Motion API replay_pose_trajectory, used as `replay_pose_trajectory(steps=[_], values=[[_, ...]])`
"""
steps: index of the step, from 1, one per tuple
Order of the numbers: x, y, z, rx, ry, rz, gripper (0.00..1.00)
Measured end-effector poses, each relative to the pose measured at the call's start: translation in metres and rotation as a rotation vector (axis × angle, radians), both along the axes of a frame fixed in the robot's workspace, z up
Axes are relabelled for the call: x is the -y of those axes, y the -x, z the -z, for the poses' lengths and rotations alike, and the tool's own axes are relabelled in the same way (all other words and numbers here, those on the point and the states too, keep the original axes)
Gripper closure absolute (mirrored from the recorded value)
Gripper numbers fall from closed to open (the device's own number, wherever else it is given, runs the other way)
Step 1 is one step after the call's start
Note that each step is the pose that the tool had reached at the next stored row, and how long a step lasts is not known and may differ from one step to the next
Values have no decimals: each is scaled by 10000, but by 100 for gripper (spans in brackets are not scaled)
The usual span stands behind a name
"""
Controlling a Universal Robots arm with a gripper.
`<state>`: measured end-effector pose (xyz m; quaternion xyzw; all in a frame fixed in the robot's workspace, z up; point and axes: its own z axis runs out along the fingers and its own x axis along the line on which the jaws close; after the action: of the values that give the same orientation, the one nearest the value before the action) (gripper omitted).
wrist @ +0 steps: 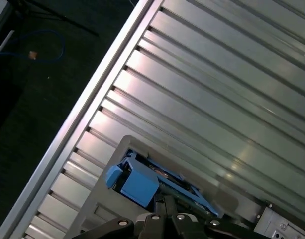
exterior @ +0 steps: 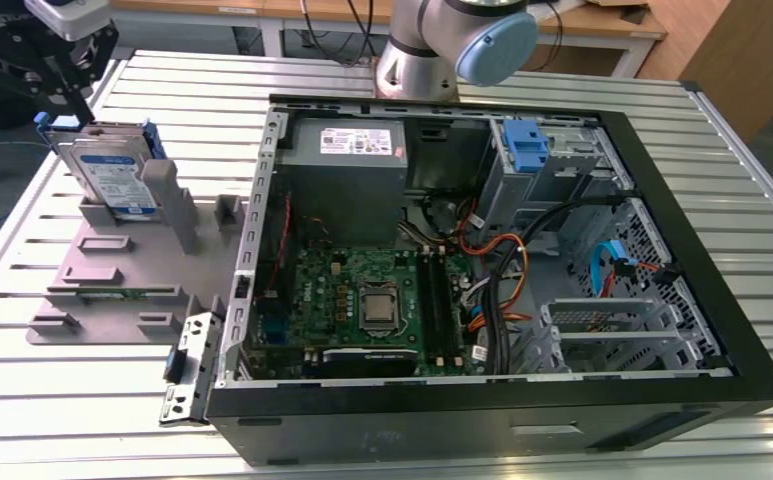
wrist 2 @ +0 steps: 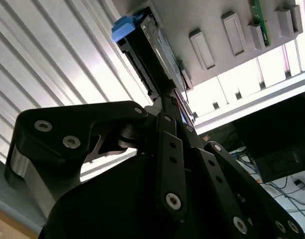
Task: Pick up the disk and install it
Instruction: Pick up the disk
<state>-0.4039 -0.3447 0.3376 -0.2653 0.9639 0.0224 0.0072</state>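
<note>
- I am hanging my gripper [exterior: 77, 100], a black metal linkage with bolted joints, in the upper left of the exterior view, right at the top edge of the disk [exterior: 113, 175].
- In both wrist views my gripper [wrist 2: 164, 97] [wrist: 164, 201] is meeting the disk's narrow end, but I cannot tell whether it is clamping the disk or merely sitting against it.
- The disk is standing upright on its edge in a slot of the fixture [exterior: 106, 265], a matte grey plastic plate with raised blocks and posts, lying at the exterior view's left of the computer case [exterior: 493, 405].
- The disk is showing a flat silver-grey metal face with a blue-and-white label, and blue plastic rails are running along its edges.
- In the second wrist view the disk [wrist 2: 157, 42] is appearing edge-on, thin and dark-sided, with a blue plastic tab at its far end; in the first wrist view the blue rail of the disk [wrist: 137, 184] is catching the light.
- The table [exterior: 39, 400] is gleaming as ribbed aluminium slats.
- The black case is lying open, exposing a green motherboard [exterior: 346, 290], a grey power supply [exterior: 346, 150], a bare blue bracket [exterior: 526, 148] and bundled cables [exterior: 493, 262].
</note>
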Motion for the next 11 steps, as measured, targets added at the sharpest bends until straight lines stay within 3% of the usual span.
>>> replay_pose_trajectory(steps=[11], values=[[0,0,10,2,-1,-1987,89]])
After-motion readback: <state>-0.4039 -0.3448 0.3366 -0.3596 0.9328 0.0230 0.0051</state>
